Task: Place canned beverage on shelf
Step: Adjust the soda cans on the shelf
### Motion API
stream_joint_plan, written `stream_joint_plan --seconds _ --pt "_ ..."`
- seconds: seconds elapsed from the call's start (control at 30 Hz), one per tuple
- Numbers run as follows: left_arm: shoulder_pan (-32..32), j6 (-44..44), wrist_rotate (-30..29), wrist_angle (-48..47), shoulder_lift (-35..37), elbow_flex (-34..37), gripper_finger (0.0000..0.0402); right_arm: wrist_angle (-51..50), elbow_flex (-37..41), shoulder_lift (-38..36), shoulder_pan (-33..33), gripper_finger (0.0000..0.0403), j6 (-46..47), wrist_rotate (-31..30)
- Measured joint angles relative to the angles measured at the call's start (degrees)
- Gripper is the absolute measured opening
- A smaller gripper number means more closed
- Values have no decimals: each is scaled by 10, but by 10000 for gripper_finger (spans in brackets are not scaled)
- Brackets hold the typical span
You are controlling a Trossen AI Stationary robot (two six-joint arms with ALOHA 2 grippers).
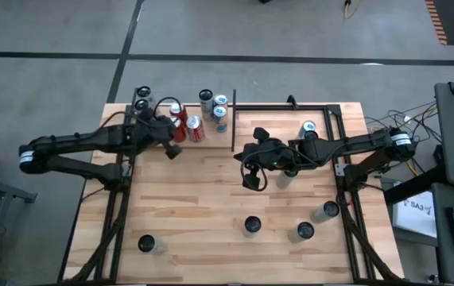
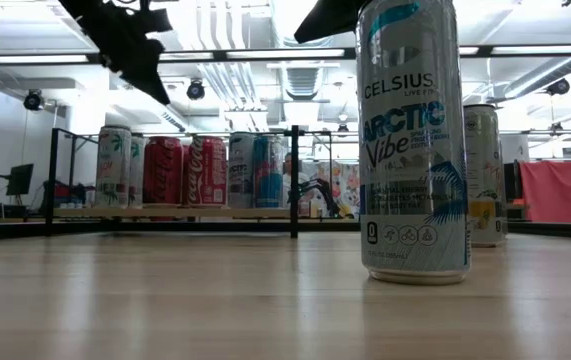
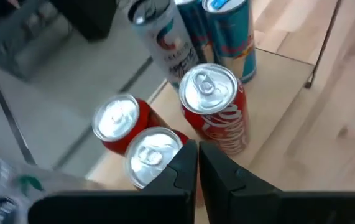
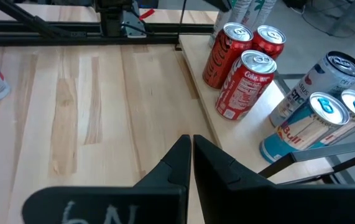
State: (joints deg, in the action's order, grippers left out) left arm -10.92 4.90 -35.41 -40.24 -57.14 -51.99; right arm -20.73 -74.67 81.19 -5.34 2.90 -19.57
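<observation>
Right gripper (image 1: 246,151), fingers clenched empty, nearest upright silver beverage can (image 1: 251,226) on wooden table (image 1: 203,206) at its 4 o'clock; pale plywood shelf (image 4: 227,134) at 11; left gripper (image 1: 171,145) clenched empty over shelf.

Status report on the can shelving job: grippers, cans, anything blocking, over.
Left gripper shut, empty, above red cans on shelf. Right gripper shut, empty, mid-table. Loose cans wait up front. Nothing blocking.

I see two matte black jointed arms, white bands at bases, looped black cable on right arm (image 1: 250,176), white scrawl on right wrist housing (image 4: 96,214).
</observation>
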Motion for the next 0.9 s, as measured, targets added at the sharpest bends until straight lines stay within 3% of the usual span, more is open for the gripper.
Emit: stream_joint_plan --seconds 0.13,0.27,0.33,0.57,0.9 --pt "-21 -60 18 10 21 -7 0 0 0 0 0 9 1 0" --pt "-82 -59 124 13 17 -44 0 0 0 0 0 9 1 0" --pt "-118 -59 168 13 2 -58 0 1 0 0 0 9 1 0" --pt "-225 -61 236 -7 -77 -97 0 1 0 0 0 9 1 0" --pt "-278 -93 240 -35 -169 -141 0 1 0 0 0 9 1 0"
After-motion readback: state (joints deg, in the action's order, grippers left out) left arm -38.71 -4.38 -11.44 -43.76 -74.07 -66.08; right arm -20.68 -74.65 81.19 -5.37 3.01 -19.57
